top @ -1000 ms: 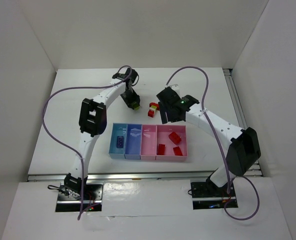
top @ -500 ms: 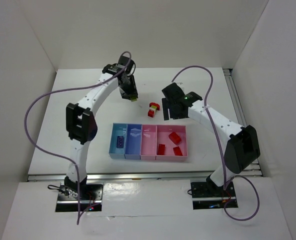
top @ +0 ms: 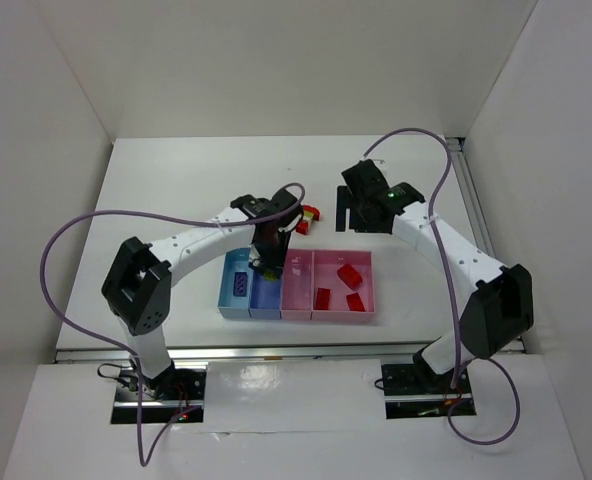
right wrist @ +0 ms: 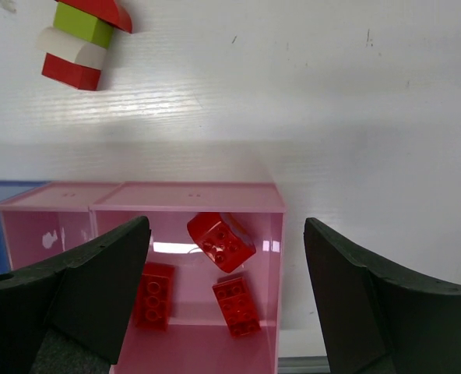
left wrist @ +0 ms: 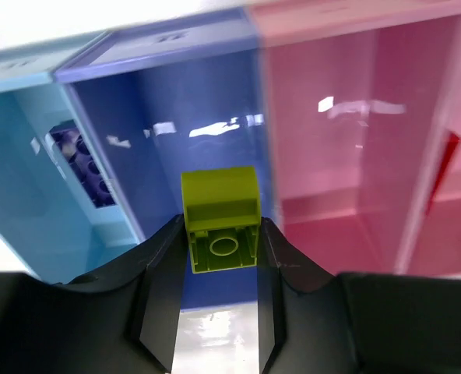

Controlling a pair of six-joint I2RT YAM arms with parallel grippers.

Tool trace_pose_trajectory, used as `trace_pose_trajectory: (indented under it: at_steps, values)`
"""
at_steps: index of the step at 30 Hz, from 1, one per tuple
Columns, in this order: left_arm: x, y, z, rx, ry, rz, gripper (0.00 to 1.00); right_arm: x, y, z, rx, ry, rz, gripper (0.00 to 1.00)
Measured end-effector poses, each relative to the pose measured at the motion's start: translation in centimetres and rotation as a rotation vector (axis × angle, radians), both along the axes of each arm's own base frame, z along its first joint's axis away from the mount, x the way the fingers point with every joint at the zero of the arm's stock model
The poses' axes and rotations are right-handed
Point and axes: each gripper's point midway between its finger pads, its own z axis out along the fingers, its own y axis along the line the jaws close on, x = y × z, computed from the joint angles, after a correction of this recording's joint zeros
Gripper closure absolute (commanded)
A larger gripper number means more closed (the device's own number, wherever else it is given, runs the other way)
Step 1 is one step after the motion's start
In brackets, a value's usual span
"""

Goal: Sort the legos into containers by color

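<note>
My left gripper [top: 267, 262] is shut on a yellow-green lego [left wrist: 219, 218] and holds it over the darker blue tray [left wrist: 168, 132], second in the row of trays [top: 266, 292]. The light blue tray [top: 228, 300] holds a dark blue lego [left wrist: 82, 167]. The narrow pink tray [top: 297, 285] shows nothing inside. The wide pink tray [right wrist: 188, 199] holds three red legos [right wrist: 221, 240]. A small cluster of loose legos [right wrist: 75, 39], red, yellow-green and pale, lies on the table behind the trays [top: 307, 214]. My right gripper [right wrist: 223, 288] is open and empty, above the table just behind the wide pink tray.
White walls close in the table on the left, back and right. A metal rail [top: 471, 190] runs along the right edge. Purple cables loop above both arms.
My left arm has swung from the far middle of the table back to the trays, carrying the yellow-green lego. My right gripper has moved back and to the right, away from the loose cluster.
</note>
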Motion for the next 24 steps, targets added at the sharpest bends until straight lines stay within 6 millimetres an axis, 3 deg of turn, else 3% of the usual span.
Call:
trace_pose_trajectory:
  at_steps: [4,10,11,15,16,17,19,22,24]
  values:
    - [-0.5,1.1,-1.1,0.033,0.002,0.034,1.00,-0.2,0.0,0.4,0.016,-0.011,-0.006,0.12]
    - [0.0,1.0,-0.6,0.014,-0.039,0.044,1.00,-0.4,0.1,0.0,0.023,0.000,-0.008,0.12]
    - [0.1,0.9,-0.6,0.010,-0.044,0.045,0.96,-0.5,0.1,-0.1,0.025,0.002,-0.010,0.12]
    - [0.3,0.8,-0.6,0.007,-0.053,0.062,0.53,-0.6,0.2,-0.3,0.031,0.008,-0.012,0.12]
    - [0.4,0.9,-0.6,0.010,-0.054,0.064,0.35,-0.6,0.2,-0.3,0.034,0.009,-0.012,0.12]
    - [0.4,0.9,-0.6,0.013,-0.057,0.065,0.29,-0.7,0.3,-0.3,0.037,0.010,-0.011,0.12]
    - [0.4,1.0,-0.6,0.016,-0.059,0.064,0.18,-0.7,0.5,-0.4,0.043,0.019,-0.008,0.12]
    - [0.4,1.2,-0.6,0.024,-0.060,0.067,0.17,0.0,0.9,-0.7,0.050,0.042,-0.004,0.12]
    - [0.4,1.4,-0.6,0.035,-0.062,0.068,0.17,1.6,1.8,-0.4,0.059,0.047,-0.004,0.12]
